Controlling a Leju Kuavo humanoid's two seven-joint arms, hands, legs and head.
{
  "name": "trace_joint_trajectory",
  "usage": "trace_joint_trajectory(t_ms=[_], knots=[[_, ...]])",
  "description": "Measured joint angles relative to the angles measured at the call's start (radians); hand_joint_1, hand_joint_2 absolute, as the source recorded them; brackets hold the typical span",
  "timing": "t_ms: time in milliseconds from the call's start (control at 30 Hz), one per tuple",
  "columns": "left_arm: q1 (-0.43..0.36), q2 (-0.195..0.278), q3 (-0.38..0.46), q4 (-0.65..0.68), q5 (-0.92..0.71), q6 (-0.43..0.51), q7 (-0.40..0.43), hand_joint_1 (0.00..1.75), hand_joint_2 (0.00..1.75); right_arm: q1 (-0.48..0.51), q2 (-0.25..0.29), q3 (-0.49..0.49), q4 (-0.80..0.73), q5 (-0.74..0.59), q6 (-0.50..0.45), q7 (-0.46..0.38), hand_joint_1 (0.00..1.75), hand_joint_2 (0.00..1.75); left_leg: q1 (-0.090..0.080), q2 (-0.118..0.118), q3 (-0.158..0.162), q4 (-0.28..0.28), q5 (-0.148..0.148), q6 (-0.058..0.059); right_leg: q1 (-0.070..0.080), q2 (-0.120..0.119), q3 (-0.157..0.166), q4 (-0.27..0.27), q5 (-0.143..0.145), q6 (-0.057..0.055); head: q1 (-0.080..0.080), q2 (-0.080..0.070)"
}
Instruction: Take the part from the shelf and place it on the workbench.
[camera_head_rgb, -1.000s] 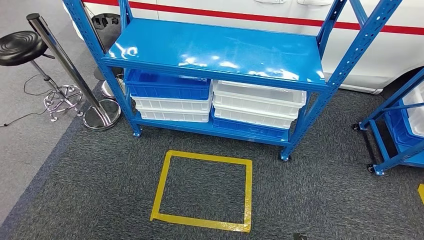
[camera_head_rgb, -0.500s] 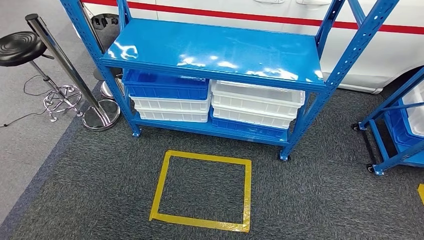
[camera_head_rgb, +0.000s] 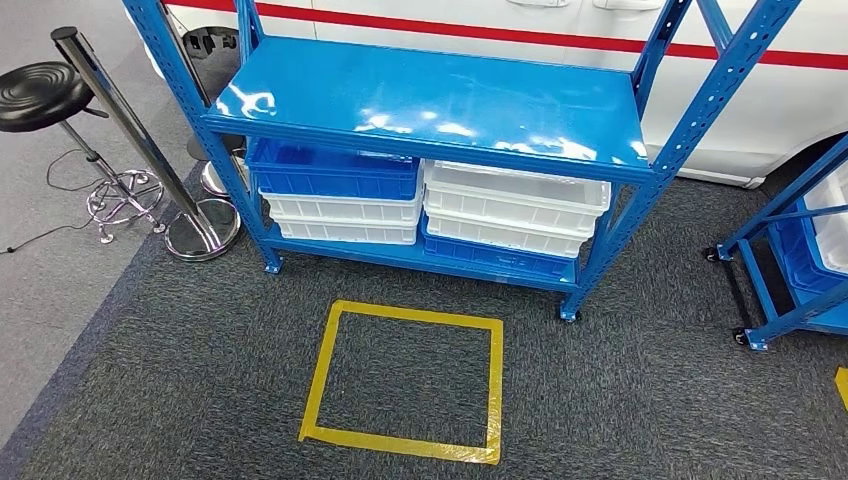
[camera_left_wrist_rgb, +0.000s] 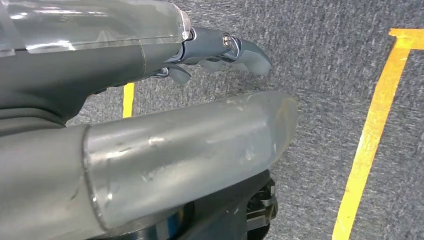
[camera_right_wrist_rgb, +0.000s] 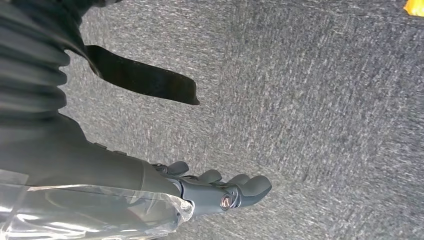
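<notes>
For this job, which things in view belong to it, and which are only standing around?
Belong to the job:
- blue metal shelf rack
- white and blue plastic bins on its lower shelf
- left hand, holding nothing
- right hand, holding nothing

Only standing around:
- yellow tape square on the carpet
- black round stool
- chrome barrier post

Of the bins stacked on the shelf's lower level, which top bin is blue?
The blue bin topping the left stack; the right stack's top bin is white, with its blue one at the bottom.
</notes>
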Motion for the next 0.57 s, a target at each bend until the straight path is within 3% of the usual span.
trace_joint_trajectory(t_ms=[300, 433, 567], knots=[[0.002, -0.005, 0.002, 0.0, 0.0, 0.009, 0.009, 0.0, 0.0, 0.006, 0.006, 0.0, 0.003, 0.003, 0.0, 0.011, 0.0, 0.0, 0.0, 0.0, 0.0, 0.0, 0.0, 0.0, 0.0, 0.0, 0.0, 0.0, 0.0, 0.0, 0.0, 0.0], [0.002, -0.005, 0.002, 0.0, -0.001, 0.009, 0.006, 0.0, 0.0, 0.006, 0.007, 0.0, 0.003, 0.004, -0.006, 0.013, 0.0, 1.75, 0.0, 0.0, 0.0, 0.0, 0.0, -0.001, 0.0, 0.0, 0.0, 0.0, 0.0, 0.0, 0.0, 0.0], [0.002, -0.005, 0.002, 0.0, -0.002, 0.011, -0.003, 0.0, 0.0, 0.007, 0.012, 0.0, 0.003, 0.004, -0.022, 0.016, 0.0, 1.75, 0.0, 0.0, 0.0, 0.0, 0.0, -0.001, 0.0, 0.0, 0.0, 0.0, 0.0, 0.0, 0.0, 0.0]])
